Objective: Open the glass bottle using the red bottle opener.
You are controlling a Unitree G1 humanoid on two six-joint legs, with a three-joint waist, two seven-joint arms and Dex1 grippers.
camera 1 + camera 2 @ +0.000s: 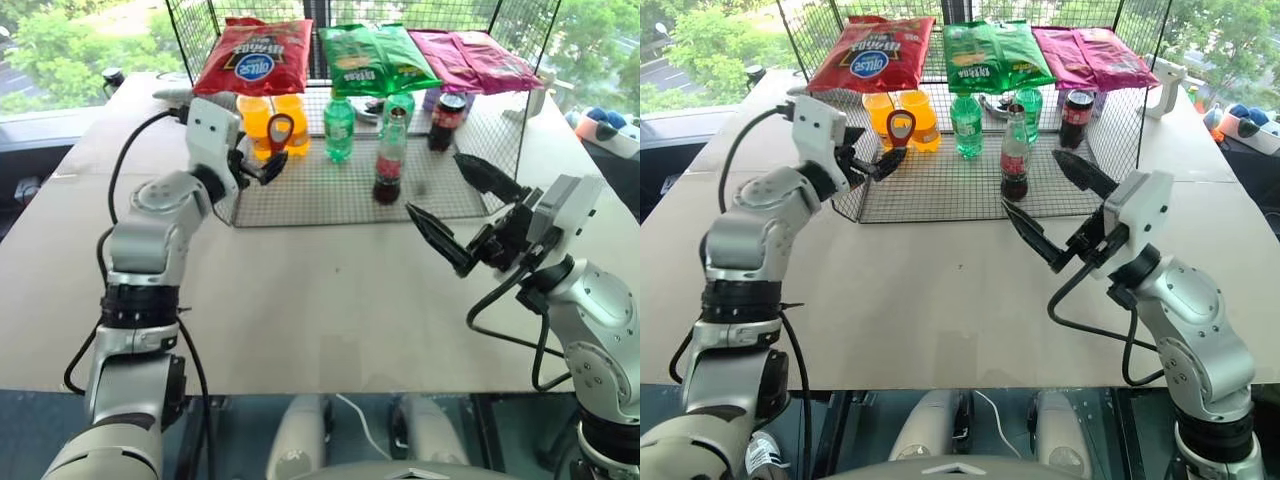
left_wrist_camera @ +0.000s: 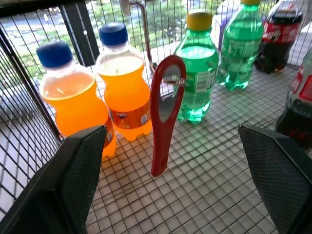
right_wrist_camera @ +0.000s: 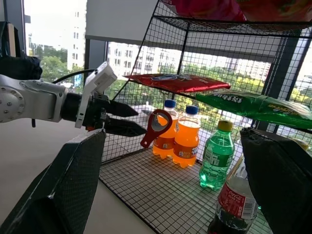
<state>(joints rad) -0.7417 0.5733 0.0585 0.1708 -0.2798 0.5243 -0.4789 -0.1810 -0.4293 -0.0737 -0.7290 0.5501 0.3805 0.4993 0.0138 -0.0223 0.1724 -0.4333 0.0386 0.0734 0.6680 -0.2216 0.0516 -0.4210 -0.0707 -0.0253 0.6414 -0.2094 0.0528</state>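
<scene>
**Opener upright in wire rack, both end effectors spread**

Red bottle opener (image 2: 163, 117) hanging near-upright from a metal hook, ring head up, handle tip down above wire rack floor (image 1: 330, 195), near rack's front-left corner, just in front of two orange soda bottles (image 2: 97, 92). What keeps it upright: looks like the hook through its ring. Left end effector (image 1: 262, 165) at rack's left front edge, fingers apart, either side of opener w/o touching, nothing gripped. Glass bottle (image 1: 389, 155) upright on rack floor, toward middle-front, dark cola in lower part, red label; cut off at frame edge in left wrist view, cap partly covered by a finger in right wrist view. Right end effector (image 1: 462, 215) over worktop (image 1: 330, 300) just off rack's front-right corner, fingers wide apart, empty. Green bottles (image 1: 339, 128) behind glass bottle; second one largely hidden behind it. Dark cola bottle (image 1: 445, 120) at rack's back right. Chip bags (image 1: 360, 55) on rack top, print upside down, lettering hard to read.
</scene>
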